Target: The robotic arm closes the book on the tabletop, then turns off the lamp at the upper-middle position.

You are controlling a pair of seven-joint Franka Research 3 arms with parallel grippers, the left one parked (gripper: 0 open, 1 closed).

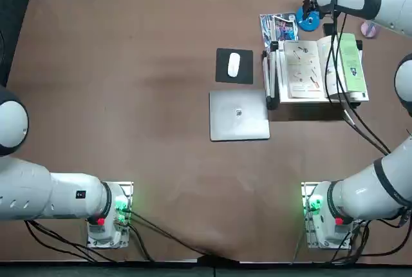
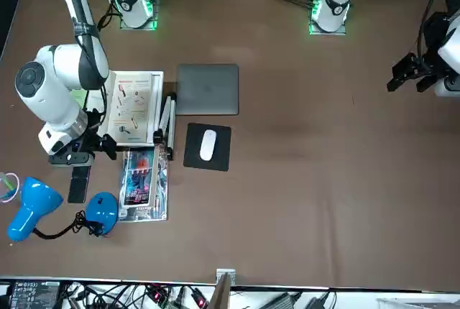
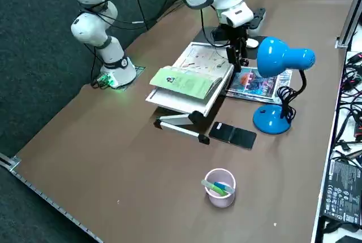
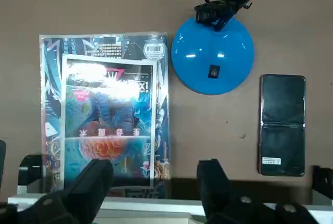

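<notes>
In the top view, the book (image 1: 302,74) lies open on a white stand (image 3: 182,103) at the bench's (image 1: 154,161) two o'clock. The right hand (image 4: 155,168), fingers wide apart, grips nothing near its twelve-o'clock edge; the lamp (image 1: 308,20) sits just beyond.

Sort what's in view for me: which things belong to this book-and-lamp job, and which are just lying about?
For the job:
- book, open on a stand
- lamp
- tabletop
- right gripper, open above the lamp side of the stand

Lying about:
- laptop
- mouse on its pad
- magazine
- black wallet-like item
- cup with pens
</notes>
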